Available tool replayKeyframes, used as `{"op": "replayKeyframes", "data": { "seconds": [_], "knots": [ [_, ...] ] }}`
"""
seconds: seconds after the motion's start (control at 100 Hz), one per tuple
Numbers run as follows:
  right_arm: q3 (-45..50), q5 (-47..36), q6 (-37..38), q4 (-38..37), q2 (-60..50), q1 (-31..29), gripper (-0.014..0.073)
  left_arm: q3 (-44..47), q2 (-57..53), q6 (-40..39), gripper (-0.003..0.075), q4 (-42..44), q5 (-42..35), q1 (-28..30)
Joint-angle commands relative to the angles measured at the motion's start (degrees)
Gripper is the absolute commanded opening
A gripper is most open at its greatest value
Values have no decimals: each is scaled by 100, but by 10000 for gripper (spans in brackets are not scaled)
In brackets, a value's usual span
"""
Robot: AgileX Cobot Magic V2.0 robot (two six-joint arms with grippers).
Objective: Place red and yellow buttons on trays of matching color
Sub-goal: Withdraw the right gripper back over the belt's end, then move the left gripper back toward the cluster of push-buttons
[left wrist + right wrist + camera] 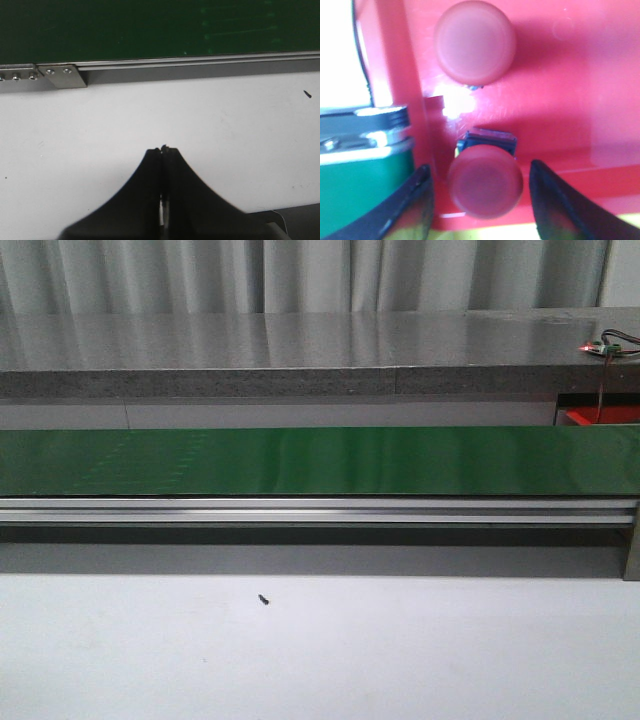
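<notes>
We see our right hand point(480, 200) spread around a red button point(485, 187) in the red tray point(560, 100), perhaps just clear of it; another red button point(474, 41) lies at 12 o'clock. Our left hand point(164, 150) is pressed together above the white worktop point(150, 120).

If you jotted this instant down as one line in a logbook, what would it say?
left gripper: shut, empty | right gripper: open around red button | red tray: two red buttons | conveyor belt: bare

We note a glossy green conveyor belt point(300, 460) on a brushed metal rail point(300, 510). The white surface point(320, 650) looks matt and smooth. The red tray point(560, 100) and red buttons point(474, 41) appear smooth plastic, slightly shiny.
</notes>
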Motion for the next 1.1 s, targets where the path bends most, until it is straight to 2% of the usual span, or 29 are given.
{"op": "replayKeyframes", "data": {
  "seconds": [0.0, 0.2, 0.25, 0.32, 0.49, 0.55, 0.86, 1.09],
  "knots": [
    [-47, -35, -58, -14, -563, 50, 435, -150, -96, 10, -20, -123, -258, -51],
    [454, -126, -50, -192, -1190, 143, 433, -150, -96, 10, -20, -123, -258, -51],
    [625, -169, -2, -200, -1381, 143, 409, -150, -96, 10, -20, -123, -258, -51],
    [900, -284, 27, -200, -1685, 155, 321, -150, -96, 10, -20, -123, -258, -51],
    [1495, -638, 33, -187, -2462, 229, 2, -150, -96, 10, -20, -123, -258, -51],
    [1669, -711, 33, -181, -2736, 294, -72, -150, -96, 10, -20, -123, -258, -51],
    [2563, -692, 33, -31, -3800, 914, -62, -150, -96, 10, -20, -123, -258, -51],
    [3771, -1396, 33, 179, -4789, 1076, -66, -150, -96, 10, -20, -123, -258, -51]
  ]
}}
